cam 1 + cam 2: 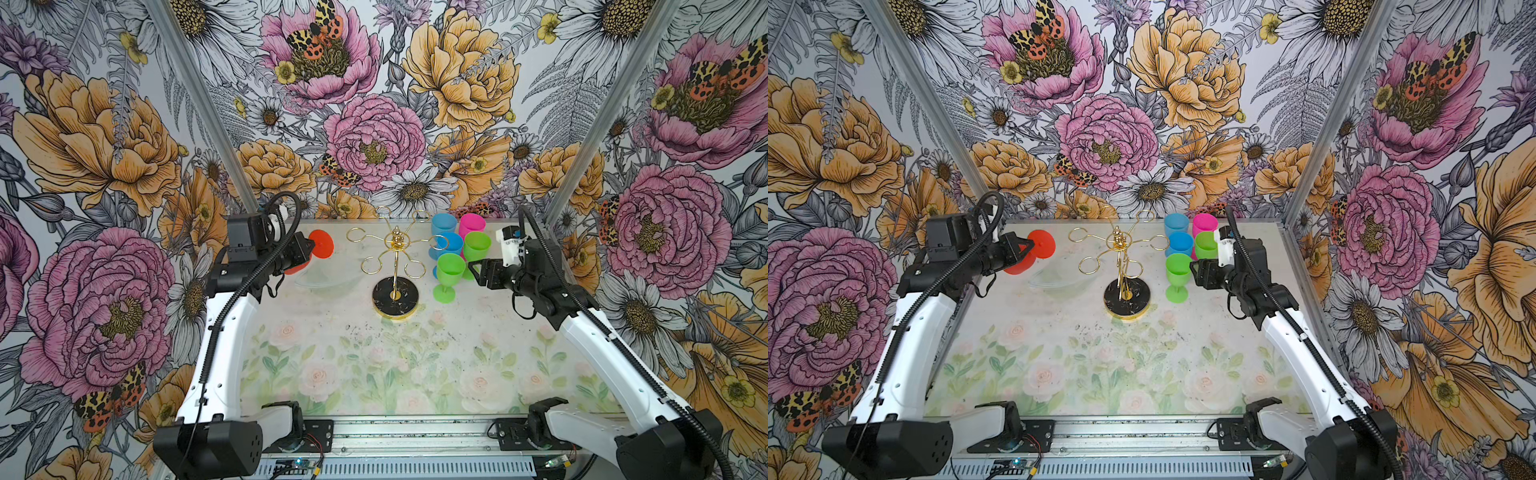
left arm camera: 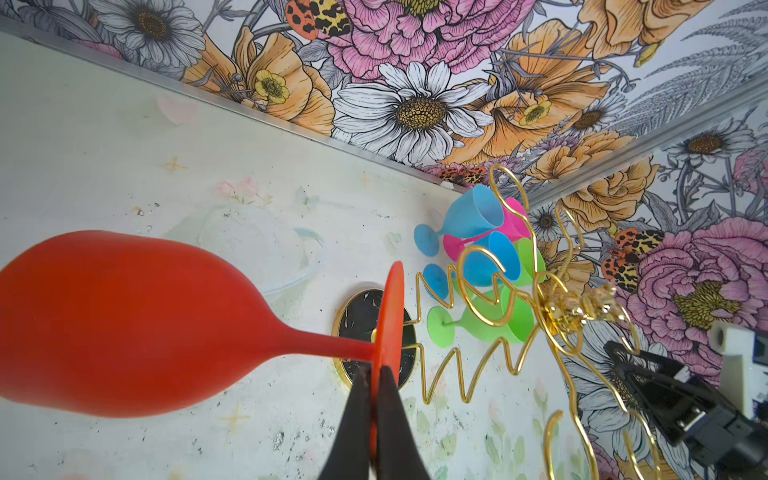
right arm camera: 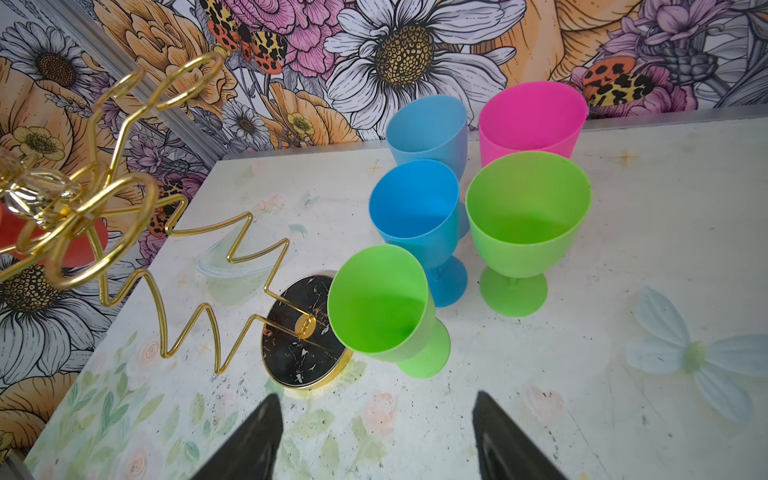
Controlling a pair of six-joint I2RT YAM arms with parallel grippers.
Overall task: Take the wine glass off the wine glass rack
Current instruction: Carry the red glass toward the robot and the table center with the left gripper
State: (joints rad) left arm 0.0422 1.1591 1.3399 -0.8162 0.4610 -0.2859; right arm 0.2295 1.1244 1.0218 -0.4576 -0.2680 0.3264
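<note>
Pink-orange flowered walls point(image 1: 374, 124), pale rose-printed table point(image 1: 374, 365); left gripper point(image 2: 376, 370) clamps the red wine glass point(image 2: 124, 324) by its foot, right gripper point(image 3: 376, 397) gapes empty.

Nothing legible in any view. No lettering, brand, number or sign to read on the wine glass rack point(image 1: 386, 299), the coloured goblets point(image 1: 450, 268), the desk point(image 1: 374, 357) or the flowered wallpaper point(image 1: 374, 137). Arm housings point(image 1: 243, 232): too small to tell.

Both top views look down from high at the front, wide. Both wrist views sit close and share the wine glass rack point(image 3: 286, 353).
</note>
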